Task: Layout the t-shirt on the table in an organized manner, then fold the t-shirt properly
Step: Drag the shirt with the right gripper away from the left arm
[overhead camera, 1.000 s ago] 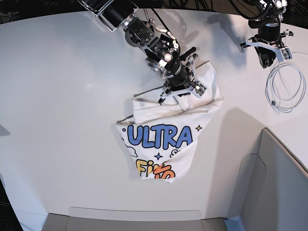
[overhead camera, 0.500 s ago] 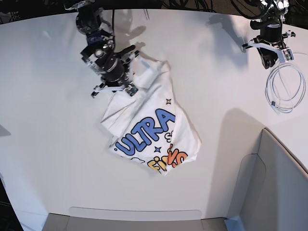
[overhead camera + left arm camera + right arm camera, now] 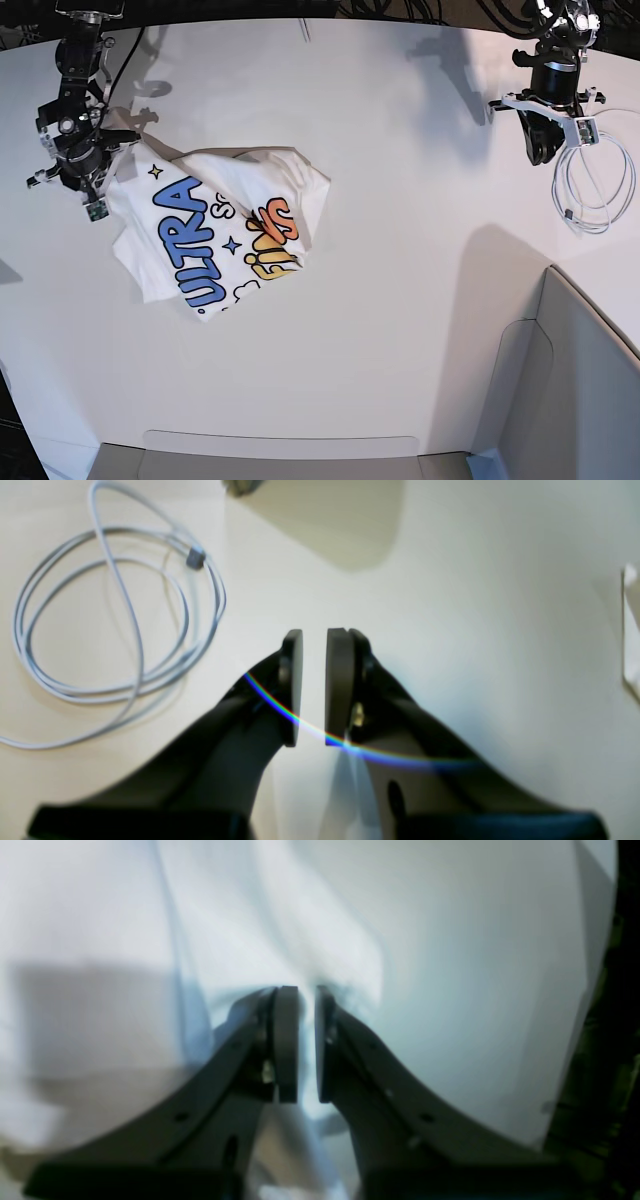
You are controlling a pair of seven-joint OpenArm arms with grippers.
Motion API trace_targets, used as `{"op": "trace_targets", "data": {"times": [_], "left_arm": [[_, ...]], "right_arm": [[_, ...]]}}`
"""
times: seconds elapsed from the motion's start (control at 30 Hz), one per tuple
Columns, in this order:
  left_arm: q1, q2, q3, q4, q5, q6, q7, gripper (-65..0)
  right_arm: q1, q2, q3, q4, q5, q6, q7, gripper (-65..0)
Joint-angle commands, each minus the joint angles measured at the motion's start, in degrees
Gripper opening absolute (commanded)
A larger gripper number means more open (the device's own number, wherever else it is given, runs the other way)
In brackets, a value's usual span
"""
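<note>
While the t-shirt (image 3: 225, 235) lies crumpled on the far-left part of the worktop (image 3: 400, 300) in the base view, its print faces up, with blue "ULTRA" running diagonally, yellow-orange lettering beside it, and small stars around. The cloth is bunched and folded over itself rather than spread flat, and one corner rises toward the right hand (image 3: 88, 190) at the shirt's upper-left edge. In the right wrist view, that hand (image 3: 306, 1040) has its two pads drawn close with white fabric caught between them, pinching the t-shirt (image 3: 150, 940); the picture is blurred.

The left hand (image 3: 540, 145) hangs over the far-right part of the worktop, well apart from the shirt. In the left wrist view, this hand (image 3: 314, 687) shows its pads nearly pressed together with a narrow gap, and nothing sits between them. A coiled white cable (image 3: 115, 630) rests on the worktop (image 3: 475, 605) just beside it.

A grey bin (image 3: 580, 390) stands at the lower right corner of the base view; only its outer walls show, so I cannot tell what it holds.
</note>
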Motion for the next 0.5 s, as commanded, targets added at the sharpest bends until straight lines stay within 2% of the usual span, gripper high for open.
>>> {"op": "trace_targets", "data": {"times": [0.0,0.13,0.27,0.4,0.47], "left_arm": [[0.64,-0.54,-0.32,0.98,-0.22,0.04,-1.36,-55.5],[0.64,-0.54,-0.4,0.98,-0.22,0.04,-1.36,-55.5],[0.64,-0.54,-0.58,0.98,-0.22,0.04,-1.36,-55.5],[0.64,-0.72,-0.58,0.89,-0.22,0.04,-1.36,-55.5],[0.64,-0.89,-0.58,0.81,-0.22,0.04,-1.36,-55.5]], "right_arm": [[0.97,0.46,1.55,3.35,2.23,-0.22,1.51,-58.2],[0.7,-2.52,4.71,9.85,10.14,-0.22,1.51,-58.2],[-0.53,-5.25,4.98,14.16,12.16,-0.22,0.89,-58.1],[-1.58,-5.87,5.24,15.13,12.43,-0.22,-5.96,-57.5],[-2.99,-5.95,6.82,15.13,14.8,-0.05,-10.1,-54.3]]}}
